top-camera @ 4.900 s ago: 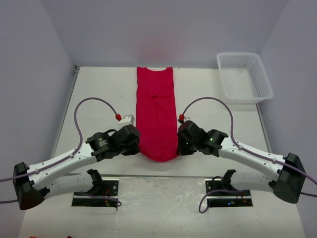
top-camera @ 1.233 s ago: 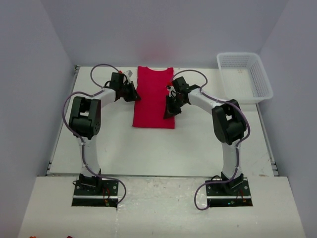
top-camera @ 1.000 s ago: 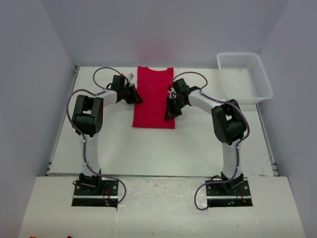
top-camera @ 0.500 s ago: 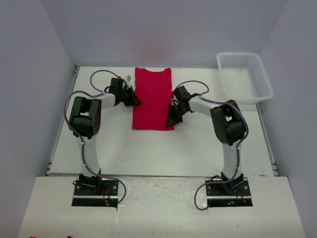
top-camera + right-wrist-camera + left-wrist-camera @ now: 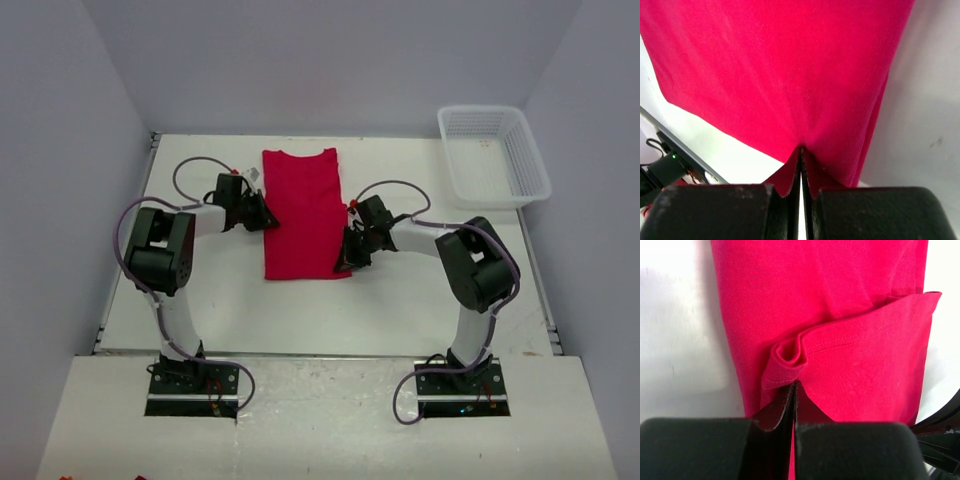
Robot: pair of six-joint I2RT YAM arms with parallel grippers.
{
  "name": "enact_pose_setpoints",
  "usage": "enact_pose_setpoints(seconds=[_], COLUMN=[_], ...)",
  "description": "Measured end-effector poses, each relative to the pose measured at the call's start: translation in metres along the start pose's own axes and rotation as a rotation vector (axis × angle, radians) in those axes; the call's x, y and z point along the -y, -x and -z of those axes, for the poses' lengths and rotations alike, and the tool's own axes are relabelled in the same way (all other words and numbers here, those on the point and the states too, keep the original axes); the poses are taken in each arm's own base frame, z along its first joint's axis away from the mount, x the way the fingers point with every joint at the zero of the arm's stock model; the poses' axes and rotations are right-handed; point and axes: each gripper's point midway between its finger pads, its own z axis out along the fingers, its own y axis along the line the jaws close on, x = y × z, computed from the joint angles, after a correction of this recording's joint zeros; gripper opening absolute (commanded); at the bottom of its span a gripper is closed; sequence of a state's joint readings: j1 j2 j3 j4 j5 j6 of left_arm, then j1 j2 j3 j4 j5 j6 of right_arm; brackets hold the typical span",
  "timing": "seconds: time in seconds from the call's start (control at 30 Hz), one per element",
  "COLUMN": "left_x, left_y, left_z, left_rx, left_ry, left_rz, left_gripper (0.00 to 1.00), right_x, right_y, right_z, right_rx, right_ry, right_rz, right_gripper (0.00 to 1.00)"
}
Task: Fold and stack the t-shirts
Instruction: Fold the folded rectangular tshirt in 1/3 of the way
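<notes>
- Since half a second ago, both arms have drawn back toward their bases and the red t-shirt (image 5: 305,215) has slid with them toward 7 o'clock; a few seconds earlier it lay as one long strip, and now it is doubled over into a shorter rectangle.
- The t-shirt lies flat on the white bench (image 5: 300,320), just beyond centre, collar end toward 12 o'clock.
- The left tool (image 5: 268,218) is pinched tight on the shirt's 9 o'clock edge; its wrist view shows a small rolled fold of hem (image 5: 790,352) bunched just past the closed tips (image 5: 792,386).
- The right tool (image 5: 343,262) is clamped on cloth near the shirt's 5 o'clock corner, fabric (image 5: 780,65) puckering into the tips (image 5: 801,150).
- The left arm (image 5: 160,250) and right arm (image 5: 475,265) flank the shirt at 9 and 3 o'clock.
- A white mesh basket (image 5: 495,160) sits in the bench's 1 o'clock corner, well apart from the shirt.
</notes>
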State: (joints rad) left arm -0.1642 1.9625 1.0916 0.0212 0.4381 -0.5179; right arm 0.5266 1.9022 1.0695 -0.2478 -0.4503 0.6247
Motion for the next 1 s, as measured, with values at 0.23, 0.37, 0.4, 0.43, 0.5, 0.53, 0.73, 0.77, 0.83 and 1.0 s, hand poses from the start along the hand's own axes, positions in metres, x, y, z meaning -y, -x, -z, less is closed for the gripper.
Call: enact_pose_setpoints(seconds=[0.23, 0.37, 0.4, 0.43, 0.5, 0.53, 0.73, 0.77, 0.83, 1.0], left_x=[0.006, 0.014, 0.016, 0.018, 0.022, 0.024, 0.022, 0.020, 0.017, 0.012], left_y=[-0.034, -0.056, -0.061, -0.067, -0.080, -0.088, -0.122, -0.126, -0.133, -0.139], left_z=[0.018, 0.025, 0.027, 0.029, 0.034, 0.037, 0.060, 0.065, 0.072, 0.080], left_rx=[-0.018, -0.036, -0.039, -0.045, -0.056, -0.062, -0.078, -0.078, -0.080, -0.080], left_ry=[0.036, 0.060, 0.067, 0.075, 0.085, 0.091, 0.117, 0.124, 0.134, 0.154], left_rz=[-0.018, -0.040, -0.046, -0.053, -0.059, -0.063, -0.043, -0.038, -0.033, -0.035], left_gripper=[0.00, 0.00, 0.00, 0.00, 0.00, 0.00, 0.00, 0.00, 0.00, 0.00], right_x=[-0.005, -0.006, -0.006, -0.006, -0.004, -0.005, 0.001, 0.001, 0.003, 0.001], right_y=[-0.042, -0.070, -0.076, -0.083, -0.099, -0.106, -0.135, -0.137, -0.140, -0.142], right_z=[0.003, 0.007, 0.008, 0.009, 0.012, 0.014, 0.022, 0.023, 0.024, 0.025], right_rx=[-0.010, -0.025, -0.025, -0.027, -0.037, -0.042, -0.052, -0.048, -0.043, -0.027], right_ry=[0.024, 0.035, 0.038, 0.041, 0.046, 0.050, 0.069, 0.073, 0.078, 0.070], right_rz=[0.024, 0.032, 0.033, 0.033, 0.035, 0.036, 0.026, 0.023, 0.018, 0.041], right_gripper=[0.00, 0.00, 0.00, 0.00, 0.00, 0.00, 0.00, 0.00, 0.00, 0.08])
